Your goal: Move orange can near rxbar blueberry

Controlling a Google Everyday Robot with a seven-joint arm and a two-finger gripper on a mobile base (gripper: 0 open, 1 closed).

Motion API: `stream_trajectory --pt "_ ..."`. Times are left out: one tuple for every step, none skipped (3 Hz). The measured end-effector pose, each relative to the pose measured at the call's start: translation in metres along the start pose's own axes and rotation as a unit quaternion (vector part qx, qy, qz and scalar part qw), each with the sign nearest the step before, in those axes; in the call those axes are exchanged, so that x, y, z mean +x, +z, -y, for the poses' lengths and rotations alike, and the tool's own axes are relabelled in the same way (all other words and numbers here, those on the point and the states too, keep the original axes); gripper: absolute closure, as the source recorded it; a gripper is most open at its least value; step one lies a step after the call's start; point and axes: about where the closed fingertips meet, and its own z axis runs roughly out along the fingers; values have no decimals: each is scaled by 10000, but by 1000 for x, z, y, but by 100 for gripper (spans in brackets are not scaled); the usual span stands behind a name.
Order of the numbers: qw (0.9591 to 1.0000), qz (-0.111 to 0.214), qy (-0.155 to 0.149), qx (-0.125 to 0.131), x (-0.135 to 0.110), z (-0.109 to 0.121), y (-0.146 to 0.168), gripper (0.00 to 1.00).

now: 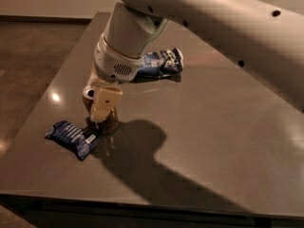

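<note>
The orange can stands upright at the front left of the grey table, its silver top showing beside the wrist. My gripper comes down from above and is open around the can, with one tan finger across its front; the other finger is hidden behind the can. The rxbar blueberry, a flat dark blue wrapper, lies just left of and in front of the can, nearly touching its base.
A larger blue packet with white patches lies further back on the table, partly behind my arm. My white arm spans the upper right. The table's left edge and the brown floor are close by.
</note>
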Motion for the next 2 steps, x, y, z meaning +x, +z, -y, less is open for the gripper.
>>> stream_trajectory --pt "10000 -2 -9 1 -1 0 0 0" --pt "10000 -2 -9 1 -1 0 0 0"
